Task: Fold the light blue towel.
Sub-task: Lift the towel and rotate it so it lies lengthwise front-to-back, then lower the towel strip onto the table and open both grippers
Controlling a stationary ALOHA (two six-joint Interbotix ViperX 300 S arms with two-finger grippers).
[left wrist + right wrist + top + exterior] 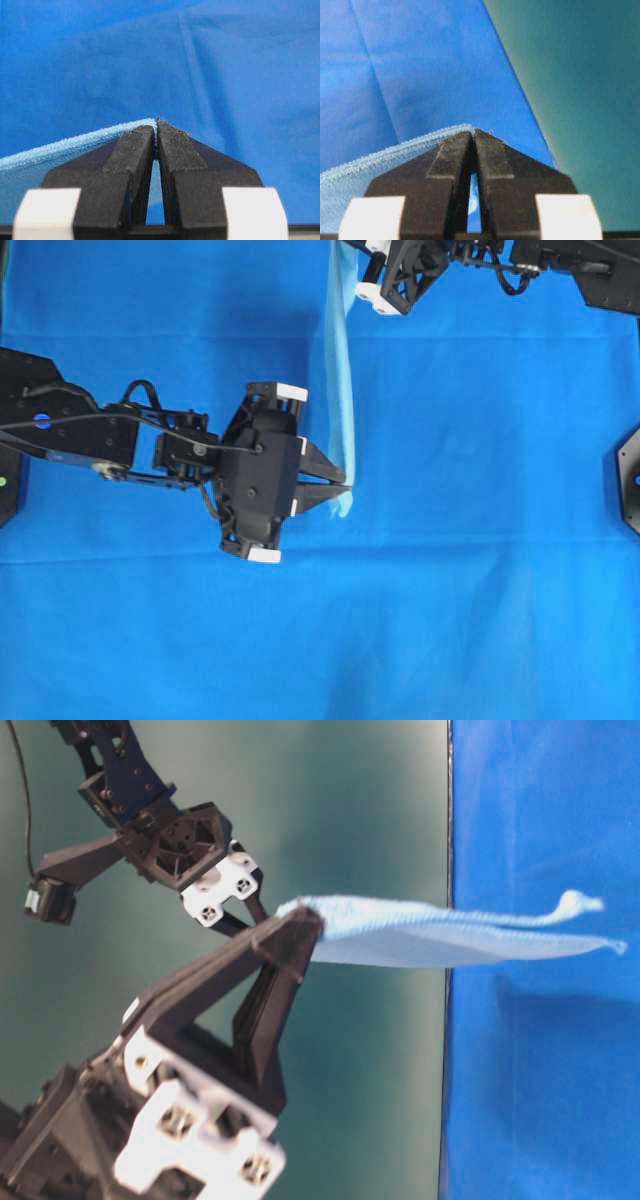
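Near to far in the overhead view. Left gripper (pixel 345 485), near the middle of the table cloth (pixel 480 620): its two black fingers (pixel 132 160) are pressed together at the tips, clamped on one end of the light blue towel (pixel 340 390). The left wrist view shows the pale cloth's hem emerging at the fingertips and running off to the left, with a narrow slit between the fingers lower down, through which more of the pale cloth shows.

The towel hangs clear of the deep blue table cloth, stretched as a narrow band from the left gripper toward the far edge of the table cloth. In the table-level view it sags slightly along its length, and its loose part ends in a curled tip over the blue surface.

Right gripper (pixel 352 252), at the far edge of the table cloth: only partly in the overhead view. In the right wrist view its fingers (pixel 451 162) are likewise closed on the towel's hem, which trails off to the left. Beyond the table cloth's edge in that view lies a dark green background (pixel 580 75).
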